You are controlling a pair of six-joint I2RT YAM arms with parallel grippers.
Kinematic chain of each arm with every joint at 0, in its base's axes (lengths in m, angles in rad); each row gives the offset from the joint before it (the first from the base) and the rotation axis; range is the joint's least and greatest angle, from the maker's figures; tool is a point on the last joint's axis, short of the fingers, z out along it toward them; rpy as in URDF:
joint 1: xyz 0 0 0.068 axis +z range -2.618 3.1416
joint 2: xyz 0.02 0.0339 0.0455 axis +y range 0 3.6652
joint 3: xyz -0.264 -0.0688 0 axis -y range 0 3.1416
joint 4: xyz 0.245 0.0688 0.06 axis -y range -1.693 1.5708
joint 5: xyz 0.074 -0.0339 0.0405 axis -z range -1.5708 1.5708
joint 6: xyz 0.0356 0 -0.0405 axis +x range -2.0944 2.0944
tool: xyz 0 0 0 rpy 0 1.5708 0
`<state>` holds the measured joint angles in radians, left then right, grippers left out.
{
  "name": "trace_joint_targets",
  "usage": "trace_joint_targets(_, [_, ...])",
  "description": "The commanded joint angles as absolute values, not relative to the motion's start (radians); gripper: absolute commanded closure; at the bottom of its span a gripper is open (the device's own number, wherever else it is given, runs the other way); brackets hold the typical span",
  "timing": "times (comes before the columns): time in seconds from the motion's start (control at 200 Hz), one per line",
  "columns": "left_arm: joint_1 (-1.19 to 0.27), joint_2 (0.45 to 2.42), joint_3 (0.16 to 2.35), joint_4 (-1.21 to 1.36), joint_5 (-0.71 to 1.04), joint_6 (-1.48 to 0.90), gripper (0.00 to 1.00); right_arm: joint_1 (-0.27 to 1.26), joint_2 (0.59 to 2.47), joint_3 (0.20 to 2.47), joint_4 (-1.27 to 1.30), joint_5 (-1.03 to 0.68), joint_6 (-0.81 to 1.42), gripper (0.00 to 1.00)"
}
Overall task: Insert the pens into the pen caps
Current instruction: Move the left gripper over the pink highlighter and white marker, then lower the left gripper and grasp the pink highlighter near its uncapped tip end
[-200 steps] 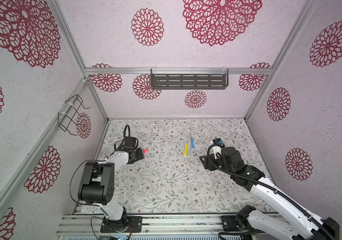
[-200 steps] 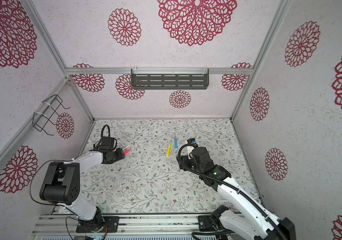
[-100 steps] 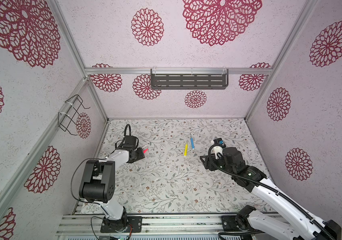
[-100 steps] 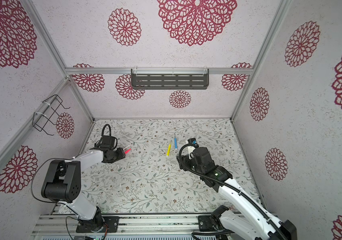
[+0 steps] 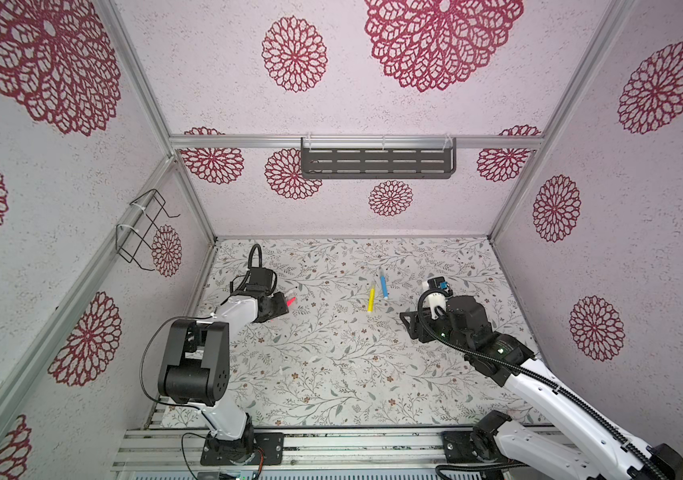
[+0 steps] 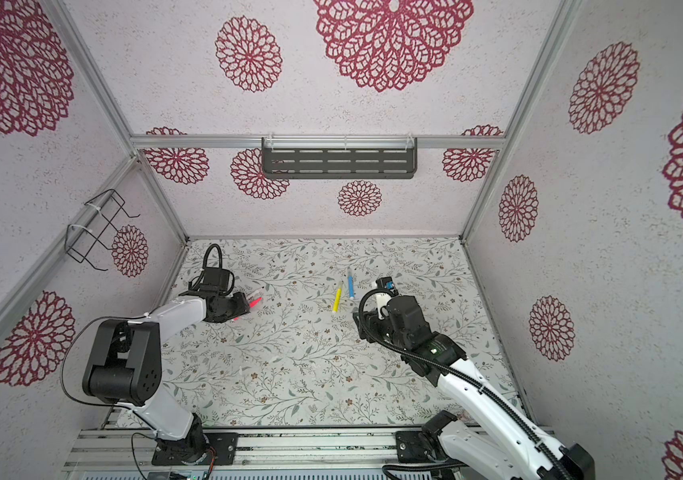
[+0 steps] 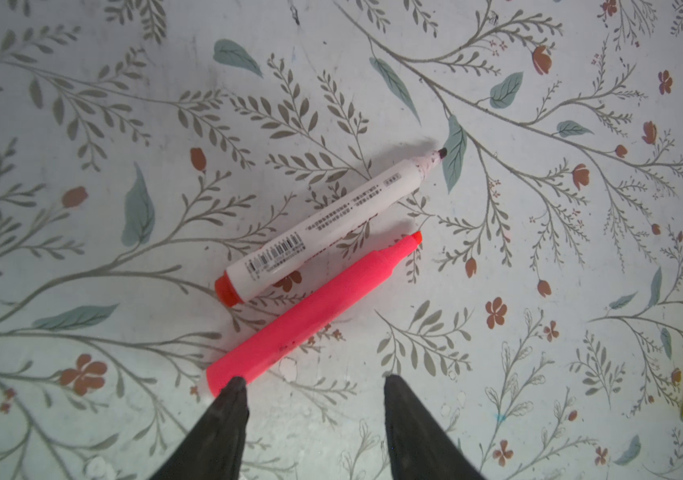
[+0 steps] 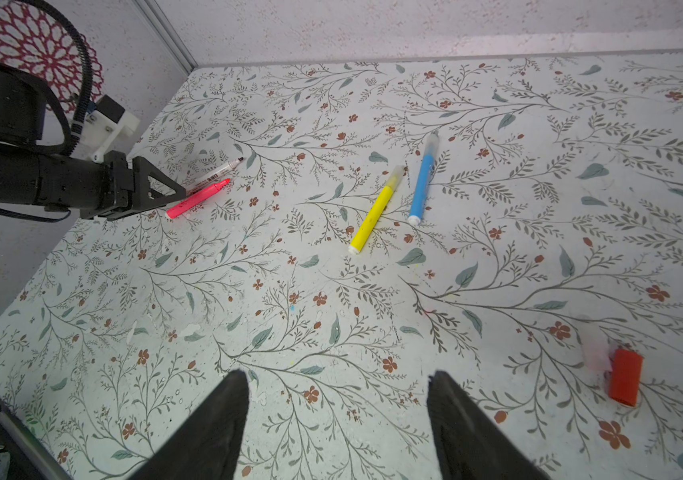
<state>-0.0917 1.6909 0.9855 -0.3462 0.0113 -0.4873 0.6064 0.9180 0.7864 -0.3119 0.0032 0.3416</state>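
1. Near the left edge of the table: left gripper spread open, gripping nothing, one fingertip at the blunt end of the pink pen, chisel tip bare.
2. Just beside it, nearly parallel: white pen, dark tip bare, red rear end, barcode print.
3. Mid-table toward the back edge: yellow pen, then blue pen, close but apart, both flat.
4. Well apart from the pens: red cap, a short tube, just beside a blurred pale cap.
5. Right gripper: jaws open, empty.
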Motion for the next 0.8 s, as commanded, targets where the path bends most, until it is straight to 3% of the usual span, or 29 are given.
trace_joint_targets(0.0, [-0.094, 1.694, 1.009, -0.364, -0.017, -0.455, 0.44, 0.601, 0.897, 0.783, -0.287, -0.002, 0.349, 0.28])
trace_joint_targets(0.796, [-0.080, 1.808, 1.074, -0.373, 0.010, -0.432, 0.44, 0.598, 0.882, 0.782, -0.283, -0.008, 0.347, 0.28])
